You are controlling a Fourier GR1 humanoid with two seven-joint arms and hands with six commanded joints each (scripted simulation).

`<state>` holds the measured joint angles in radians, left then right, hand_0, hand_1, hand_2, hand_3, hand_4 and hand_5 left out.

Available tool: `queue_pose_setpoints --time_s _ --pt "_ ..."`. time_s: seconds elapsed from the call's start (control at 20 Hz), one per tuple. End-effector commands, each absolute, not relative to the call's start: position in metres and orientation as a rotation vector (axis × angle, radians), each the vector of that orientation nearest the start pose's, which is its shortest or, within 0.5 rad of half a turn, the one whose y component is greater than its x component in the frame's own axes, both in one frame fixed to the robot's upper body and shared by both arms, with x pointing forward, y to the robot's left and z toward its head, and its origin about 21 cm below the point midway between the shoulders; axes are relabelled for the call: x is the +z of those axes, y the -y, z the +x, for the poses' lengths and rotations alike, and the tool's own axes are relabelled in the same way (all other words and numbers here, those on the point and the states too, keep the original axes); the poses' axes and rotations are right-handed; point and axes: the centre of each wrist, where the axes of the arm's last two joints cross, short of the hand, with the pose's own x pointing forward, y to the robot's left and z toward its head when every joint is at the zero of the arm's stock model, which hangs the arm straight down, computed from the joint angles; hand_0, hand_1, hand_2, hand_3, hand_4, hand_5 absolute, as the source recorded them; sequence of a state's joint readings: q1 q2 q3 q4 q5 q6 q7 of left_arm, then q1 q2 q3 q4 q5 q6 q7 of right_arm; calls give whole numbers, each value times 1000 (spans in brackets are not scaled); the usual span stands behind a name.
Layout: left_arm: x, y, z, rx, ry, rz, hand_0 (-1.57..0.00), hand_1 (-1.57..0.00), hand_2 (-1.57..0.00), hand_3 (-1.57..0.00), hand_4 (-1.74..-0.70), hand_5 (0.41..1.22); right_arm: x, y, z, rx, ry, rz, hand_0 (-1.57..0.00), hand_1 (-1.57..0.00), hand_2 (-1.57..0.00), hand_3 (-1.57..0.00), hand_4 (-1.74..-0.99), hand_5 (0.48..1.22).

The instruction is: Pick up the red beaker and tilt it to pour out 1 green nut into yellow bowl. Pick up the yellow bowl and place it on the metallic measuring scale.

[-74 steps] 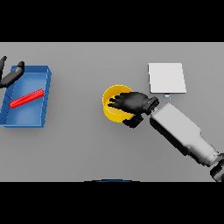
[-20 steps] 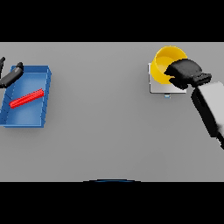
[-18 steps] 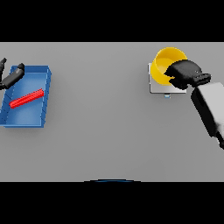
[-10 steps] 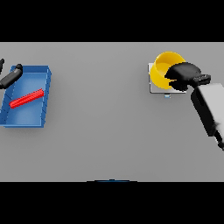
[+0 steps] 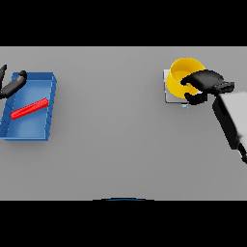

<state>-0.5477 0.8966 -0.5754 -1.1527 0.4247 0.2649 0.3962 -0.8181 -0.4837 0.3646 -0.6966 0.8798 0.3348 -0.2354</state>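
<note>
The yellow bowl point(image 5: 181, 77) sits over the metallic measuring scale point(image 5: 168, 94) at the table's far right, covering most of the plate. My right hand point(image 5: 204, 83) is curled over the bowl's right rim, thumb below and fingers reaching inside. What the bowl holds is hidden from me. The red beaker point(image 5: 29, 108) lies on its side inside the blue tray point(image 5: 46, 126) at the far left. My left hand point(image 5: 11, 85) shows at the left edge, just above the tray's far corner, fingers straight.
The blue tray takes up the left edge of the table. The scale with the bowl stands near the far right.
Since the oldest frame my right hand has carried the yellow bowl from the table's middle to the scale. Over the last second the bowl and hand have sunk slightly onto the plate.
</note>
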Motion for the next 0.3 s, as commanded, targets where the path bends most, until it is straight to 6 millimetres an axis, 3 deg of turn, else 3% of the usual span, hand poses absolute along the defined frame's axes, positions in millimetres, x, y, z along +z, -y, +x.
queue_pose_setpoints --time_s 0.0,0.25 --pt "100 -347 346 -399 1091 590 1 1 1 1 -722 700 72 274 423 1665 1041 -650 -120 -194 -311 -411 -1456 827" --pt "103 -342 347 -405 1094 589 1 1 1 1 -720 693 72 276 421 1652 1006 -646 -39 -63 -103 -272 -1410 759"
